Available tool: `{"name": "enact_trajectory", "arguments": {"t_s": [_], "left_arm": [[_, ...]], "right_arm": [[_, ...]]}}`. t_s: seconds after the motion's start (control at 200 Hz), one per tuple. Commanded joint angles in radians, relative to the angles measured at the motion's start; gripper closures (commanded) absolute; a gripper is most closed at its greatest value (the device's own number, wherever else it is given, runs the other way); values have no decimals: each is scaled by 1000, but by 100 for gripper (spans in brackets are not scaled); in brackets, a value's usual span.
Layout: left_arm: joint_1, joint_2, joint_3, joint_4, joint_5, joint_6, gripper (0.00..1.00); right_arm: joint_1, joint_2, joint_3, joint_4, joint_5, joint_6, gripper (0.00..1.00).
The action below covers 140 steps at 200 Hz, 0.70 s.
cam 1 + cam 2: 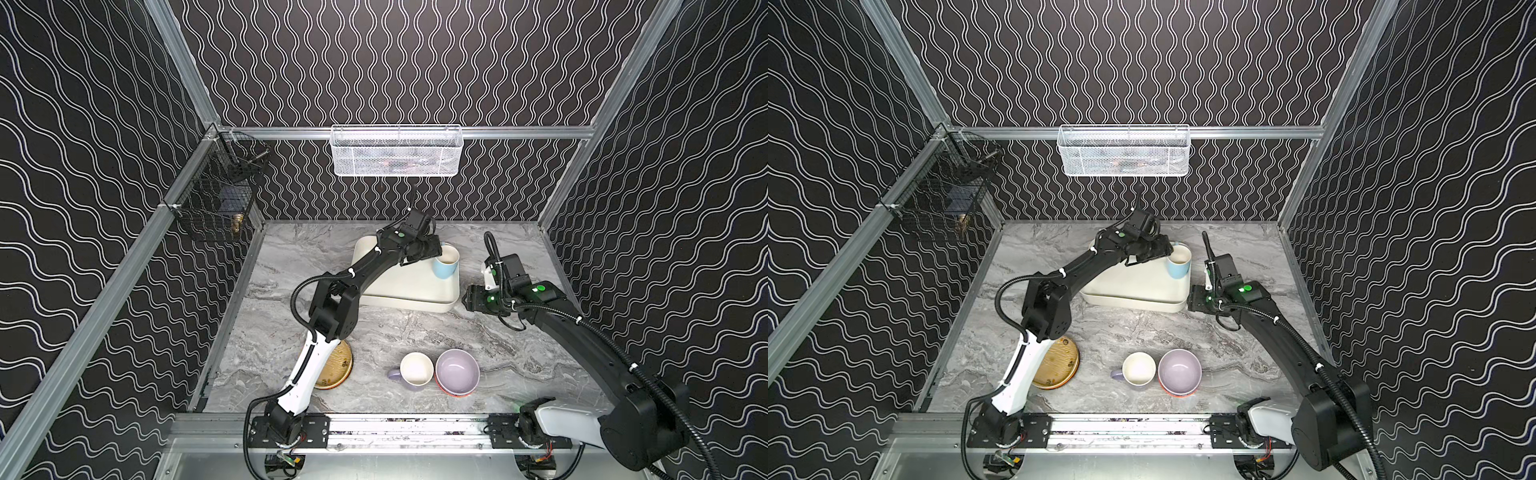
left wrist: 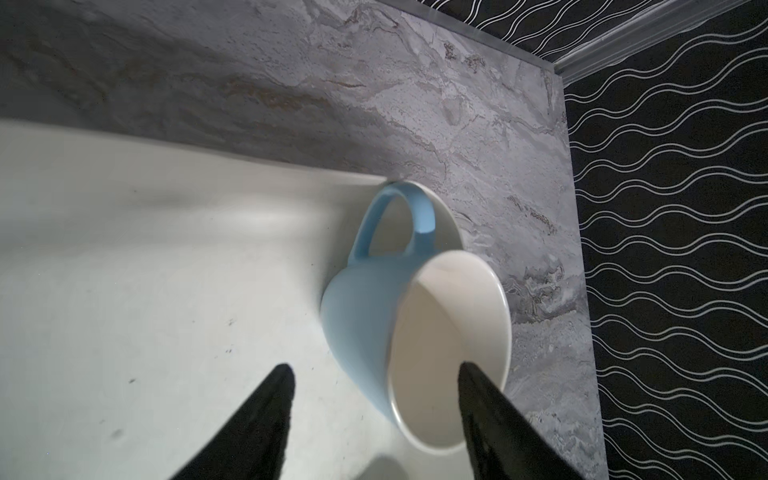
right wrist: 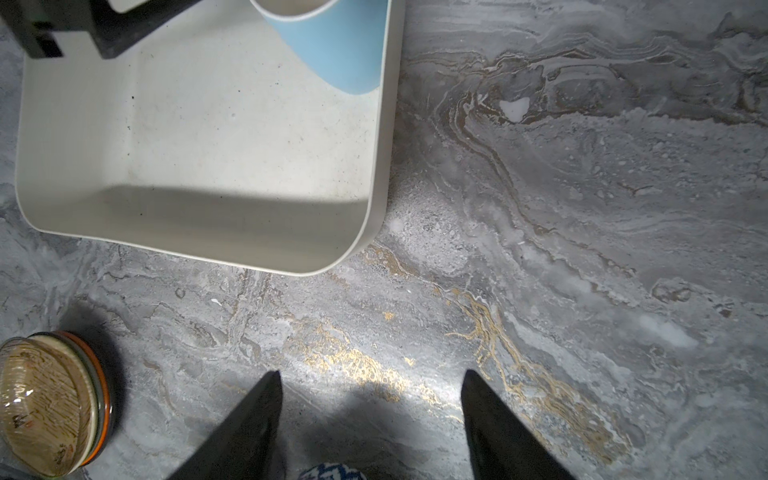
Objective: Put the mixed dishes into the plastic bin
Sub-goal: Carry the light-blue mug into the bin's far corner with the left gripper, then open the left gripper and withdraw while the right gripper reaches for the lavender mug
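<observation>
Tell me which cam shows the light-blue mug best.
Left wrist view: the light-blue mug is close and large, with handle, body and white inside all visible, standing in a corner of the plastic bin. Both top views show the mug small, handle mostly hidden. Right wrist view catches only part of its blue side, cropped.

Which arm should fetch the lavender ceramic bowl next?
Right. The right gripper hangs open and empty over the grey marble tabletop, nearer the lavender ceramic bowl. The left gripper is over the cream plastic bin, straddling the light-blue ceramic mug's rim.
</observation>
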Motion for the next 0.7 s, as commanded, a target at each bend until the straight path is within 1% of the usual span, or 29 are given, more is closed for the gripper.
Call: {"name": "enact_trajectory", "arguments": {"t_s": [0.0, 0.085, 0.14, 0.17, 0.29, 0.41, 0.52, 0.596, 0.666, 0.696], "left_arm": [[4, -94, -72, 28, -76, 51, 27], [7, -183, -154, 6, -118, 91, 27], [7, -254, -239, 2, -154, 110, 27], [9, -293, -294, 2, -173, 121, 27], [11, -482, -551, 17, -261, 133, 26], [13, -695, -834, 78, -299, 104, 26], [18, -875, -1067, 135, -318, 56, 20], [23, -965, -1163, 147, -315, 40, 20], [24, -1016, -1213, 140, -308, 46, 20], [24, -1032, -1226, 132, -303, 50, 21]], "right_arm": [[9, 1, 13, -12, -26, -2, 30], [45, 2, 15, -11, -30, 13, 31], [78, 6, 19, -8, -19, 28, 31], [125, 10, 21, -6, -17, 39, 31], [257, 48, 37, -11, 18, 81, 33], [372, 90, 41, -27, 52, 120, 35], [460, 105, 25, -44, 86, 159, 37], [511, 112, 21, -59, 109, 185, 38], [556, 123, 21, -76, 134, 202, 40], [573, 130, 22, -85, 144, 209, 42]]}}
